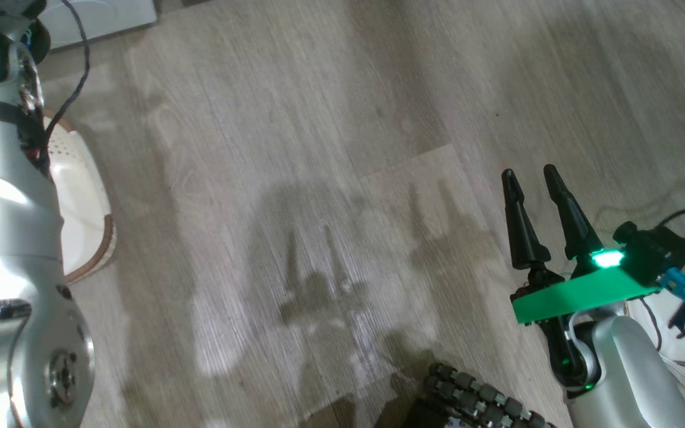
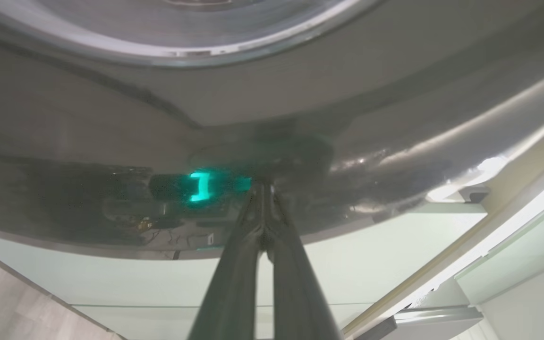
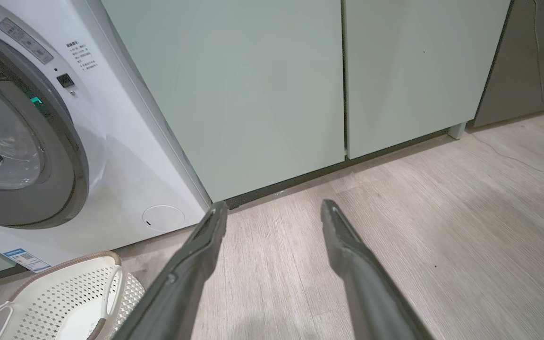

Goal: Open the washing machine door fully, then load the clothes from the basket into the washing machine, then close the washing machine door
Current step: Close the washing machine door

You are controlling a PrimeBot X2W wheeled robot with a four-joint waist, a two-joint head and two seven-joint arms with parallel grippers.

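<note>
Door push on a glossy rim

Left fingers (image 2: pixel 248 226), pinched shut, touch their tips to the black rim of the washing machine door (image 2: pixel 111 141), which stands open, away from the washing machine (image 3: pixel 125 156); right fingers (image 3: pixel 196 255) hang spread and empty over the floor (image 3: pixel 442 212) near the basket (image 3: pixel 64 261). That door strikes me as rigid, hinged and slick; press the rim, not the glass bulge, firmly enough to latch.
</note>
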